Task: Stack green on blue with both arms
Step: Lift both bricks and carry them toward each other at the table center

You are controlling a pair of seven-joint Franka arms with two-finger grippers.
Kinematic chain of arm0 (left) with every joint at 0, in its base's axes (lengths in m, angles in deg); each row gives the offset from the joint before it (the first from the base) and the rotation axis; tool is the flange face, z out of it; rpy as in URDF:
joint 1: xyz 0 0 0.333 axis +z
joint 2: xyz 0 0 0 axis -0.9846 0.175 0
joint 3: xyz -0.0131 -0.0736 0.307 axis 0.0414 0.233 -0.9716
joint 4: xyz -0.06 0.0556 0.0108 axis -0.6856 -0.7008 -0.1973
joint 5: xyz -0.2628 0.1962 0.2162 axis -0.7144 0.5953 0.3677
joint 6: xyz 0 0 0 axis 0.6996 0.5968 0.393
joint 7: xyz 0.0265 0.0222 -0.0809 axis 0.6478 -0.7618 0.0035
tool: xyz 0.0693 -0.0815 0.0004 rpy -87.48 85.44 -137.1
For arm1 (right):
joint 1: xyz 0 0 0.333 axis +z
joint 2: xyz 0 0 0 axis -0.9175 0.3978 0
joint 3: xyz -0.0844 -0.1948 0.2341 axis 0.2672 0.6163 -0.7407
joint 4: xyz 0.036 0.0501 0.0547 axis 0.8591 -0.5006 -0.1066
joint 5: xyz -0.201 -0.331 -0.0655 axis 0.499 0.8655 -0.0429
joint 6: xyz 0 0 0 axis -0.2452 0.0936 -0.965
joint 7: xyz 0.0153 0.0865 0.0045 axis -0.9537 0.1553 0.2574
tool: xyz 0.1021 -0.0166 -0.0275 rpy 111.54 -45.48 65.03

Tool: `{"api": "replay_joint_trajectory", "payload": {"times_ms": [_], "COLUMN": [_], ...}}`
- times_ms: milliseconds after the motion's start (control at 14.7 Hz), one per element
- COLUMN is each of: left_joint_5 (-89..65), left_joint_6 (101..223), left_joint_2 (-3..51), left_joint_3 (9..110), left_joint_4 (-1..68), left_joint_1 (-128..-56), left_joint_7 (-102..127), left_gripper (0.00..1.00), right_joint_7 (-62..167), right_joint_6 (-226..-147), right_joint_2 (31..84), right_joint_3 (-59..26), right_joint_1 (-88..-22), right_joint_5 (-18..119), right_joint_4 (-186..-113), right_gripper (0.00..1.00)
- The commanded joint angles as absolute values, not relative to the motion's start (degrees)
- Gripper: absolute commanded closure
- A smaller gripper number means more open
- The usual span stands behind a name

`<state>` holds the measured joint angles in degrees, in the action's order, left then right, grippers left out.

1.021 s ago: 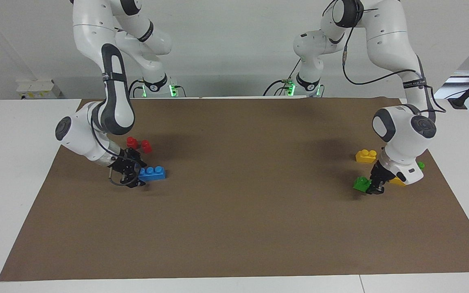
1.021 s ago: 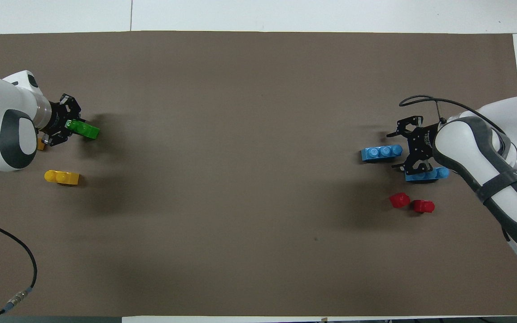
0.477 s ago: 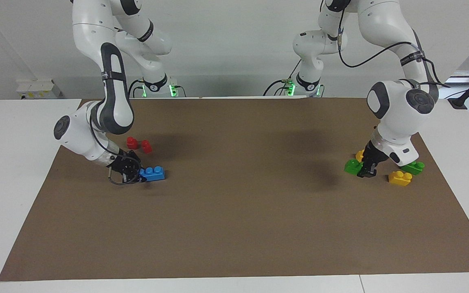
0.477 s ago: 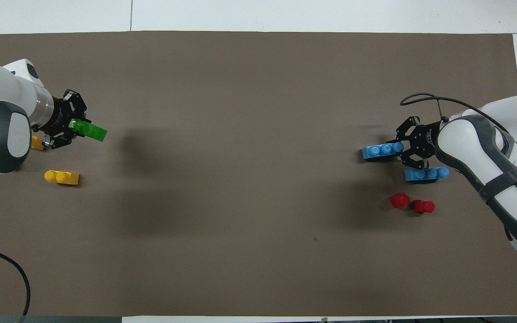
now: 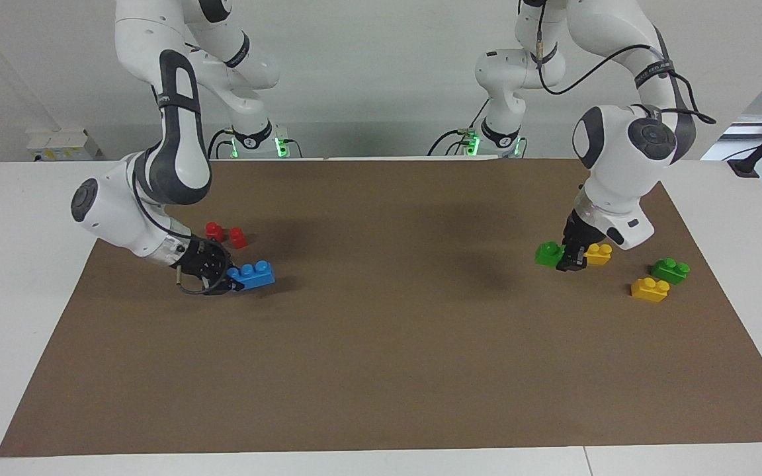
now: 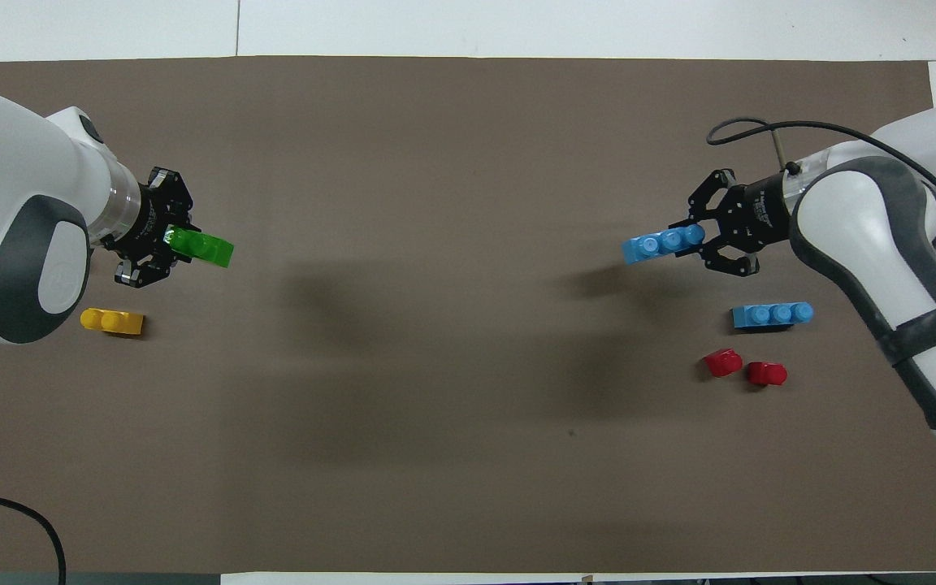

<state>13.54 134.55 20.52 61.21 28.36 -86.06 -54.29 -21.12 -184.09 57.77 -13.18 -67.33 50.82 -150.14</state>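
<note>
The broad middle of the brown paper mat (image 6: 452, 325) lies bare from top to bottom of the overhead frame, with bricks only toward its side margins. At the overhead frame's left edge the left arm bends low and its black two-finger gripper (image 6: 161, 240) is clamped on a small bright green two-stud plastic brick (image 6: 201, 247), carried clear of the mat with the brick sticking out toward the frame's centre. A yellow two-stud brick (image 6: 112, 321) lies just below it in the frame. In the facing frame's right part, a second green brick (image 5: 670, 270) and another yellow brick (image 5: 649, 289) rest near the mat's edge. At the overhead frame's right, the right arm's gripper (image 6: 716, 236) grips one end of a light blue three-stud plastic brick (image 6: 663, 244), lifted and tilted. The other blue brick (image 6: 772, 314) and two small red bricks (image 6: 744, 368) lie below it in the frame.
</note>
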Motion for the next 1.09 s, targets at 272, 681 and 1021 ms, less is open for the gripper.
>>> {"api": "replay_joint_trajectory", "payload": {"times_ms": [272, 681, 1021], "left_joint_5": [13.9, 12.6, 12.6], "left_joint_6": [131.0, 132.3, 139.6], "left_joint_2": [16.9, 15.5, 13.4], "left_joint_3": [60.7, 60.7, 60.6], "left_joint_4": [29.4, 30.2, 36.1], "left_joint_1": [-93.1, -98.6, -104.3], "left_joint_7": [-67.7, -85.7, -96.8], "left_gripper": [1.00, 1.00, 1.00], "right_joint_7": [-37.7, -49.1, -49.7], "right_joint_6": [-194.3, -210.9, -217.6], "right_joint_2": [55.6, 54.7, 56.9], "right_joint_3": [-13.2, -13.3, -13.3], "right_joint_1": [-52.6, -41.5, -36.7], "right_joint_5": [49.4, 48.6, 46.0], "right_joint_4": [-154.6, -163.2, -165.5], "right_gripper": [1.00, 1.00, 1.00]}}
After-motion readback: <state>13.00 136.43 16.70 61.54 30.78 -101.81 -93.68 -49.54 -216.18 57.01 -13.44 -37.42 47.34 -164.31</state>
